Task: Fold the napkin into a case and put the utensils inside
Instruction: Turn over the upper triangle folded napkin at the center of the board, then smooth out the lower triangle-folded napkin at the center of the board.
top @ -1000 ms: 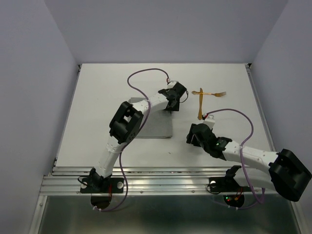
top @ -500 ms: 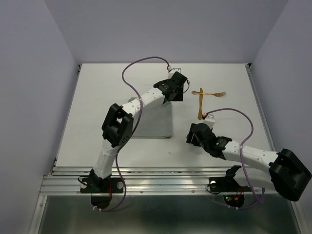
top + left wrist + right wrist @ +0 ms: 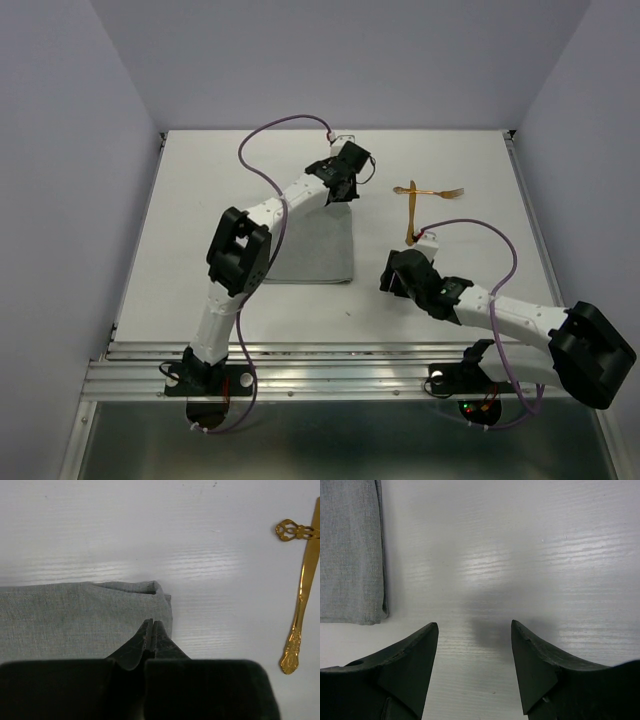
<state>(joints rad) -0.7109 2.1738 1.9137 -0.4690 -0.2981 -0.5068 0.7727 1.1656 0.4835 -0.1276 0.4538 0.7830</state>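
The napkin (image 3: 75, 615) lies under the closed left tool (image 3: 151, 626) and beside the spread right tool (image 3: 473, 625).

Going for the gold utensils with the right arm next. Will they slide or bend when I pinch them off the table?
Probably stiff: both utensils look like thin metal, so no bending. They lie flat on the glossy table, so a nudge likely makes them skate rather than lift. The fork crosses the other piece, so moving one may drag the other.
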